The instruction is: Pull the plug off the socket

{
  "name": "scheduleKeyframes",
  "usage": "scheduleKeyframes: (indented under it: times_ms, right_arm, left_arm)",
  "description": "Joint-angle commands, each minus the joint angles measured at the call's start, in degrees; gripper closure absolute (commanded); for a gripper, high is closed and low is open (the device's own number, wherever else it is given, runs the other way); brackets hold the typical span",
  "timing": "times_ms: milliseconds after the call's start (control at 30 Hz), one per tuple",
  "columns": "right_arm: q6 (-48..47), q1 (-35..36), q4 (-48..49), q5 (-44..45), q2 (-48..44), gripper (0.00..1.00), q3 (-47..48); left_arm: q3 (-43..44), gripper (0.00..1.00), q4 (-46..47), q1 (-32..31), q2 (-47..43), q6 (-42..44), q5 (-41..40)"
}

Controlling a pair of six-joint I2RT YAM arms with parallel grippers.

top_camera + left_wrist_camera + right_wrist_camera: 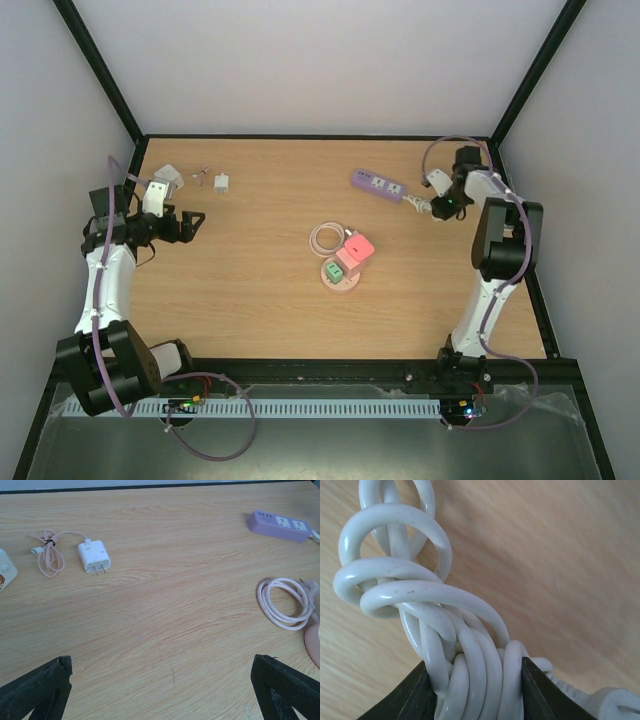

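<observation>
Well right of the left gripper (161, 663), on the worktop (250, 300): pink socket (345, 265), round base, square block on top, coiled cable (325, 238) just beside it. Left gripper: jaws wide apart. Right gripper (476, 690): narrow, clamped on white cord bundle (420, 595), lilac power strip (378, 185) just beside.

**Q:** What carries the objects?

**A:** A wooden table (260, 310), seen from above, with 12 o'clock at its far edge.

**Q:** What lies on it?

**A:** Centre: the socket (345, 265) on its round base, with its coiled cable (262, 597) touching it at 11 o'clock. At 1 o'clock: a lilac power strip (378, 185), with a white cord (418, 203) leaving its 4 o'clock end. At 10 o'clock: a white charger (221, 183), with its thin pink lead (201, 175) just beside it at 9 o'clock. Farther out toward 10 o'clock: a small white item (168, 176), kind unclear.
</observation>
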Motion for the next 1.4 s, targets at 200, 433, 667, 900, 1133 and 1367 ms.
scheduleKeyframes:
  times_ms: [200,433,667,900,1133,1367]
  right_arm:
    - [7.0,-11.0,7.0,3.9,-11.6,0.67,-16.1]
    - [9.6,-16.8,10.6,4.7,-19.4,0.66,-28.1]
    - [9.9,-17.3,12.6,4.7,-26.9,0.59,-37.3]
    - [9.9,-17.3,8.9,1.2,-29.3,0.29,-34.9]
    - [9.5,-17.0,2.1,-7.5,-30.7,0.13,-27.6]
    - [1.0,-12.1,-3.4,-21.6,-35.0,0.02,-25.7]
  left_arm:
    - [-0.2,0.01,1.6,0.4,0.8,-0.7,1.3]
    - [-0.2,0.01,0.7,0.4,1.4,0.0,2.4]
    - [-0.1,0.01,0.4,0.4,1.5,-0.3,2.5]
    - [0.2,0.01,-0.3,0.4,1.6,-0.2,3.0]
    - [0.3,0.01,-1.4,0.2,2.0,0.7,5.2]
    - [0.9,0.01,-2.9,-3.9,3.4,1.5,4.2]
